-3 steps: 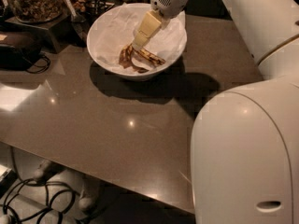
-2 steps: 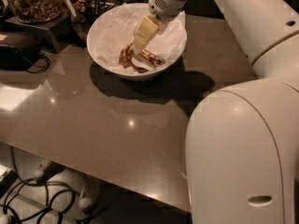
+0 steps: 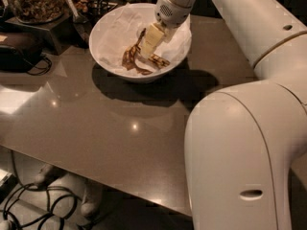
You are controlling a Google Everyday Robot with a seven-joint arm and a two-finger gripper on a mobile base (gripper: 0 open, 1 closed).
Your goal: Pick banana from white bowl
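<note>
The robot's bulky white arm (image 3: pixel 240 166) fills the near right, cut off by the right and bottom edges. It blocks part of the grey table (image 3: pixel 96 114). Dark cables (image 3: pixel 33 205) lie on the floor below the near edge. Farther back stands the white bowl (image 3: pixel 103 28), lined with crumpled paper (image 3: pixel 120 28). The gripper (image 3: pixel 146 51) reaches down inside it, its tip at the banana (image 3: pixel 130 60), a brown-blotched strip on the bowl's floor (partly hidden behind the gripper). Whether the gripper has closed on it cannot be told. At far left, a jar of nuts (image 3: pixel 36 1) is cropped at the top.
</note>
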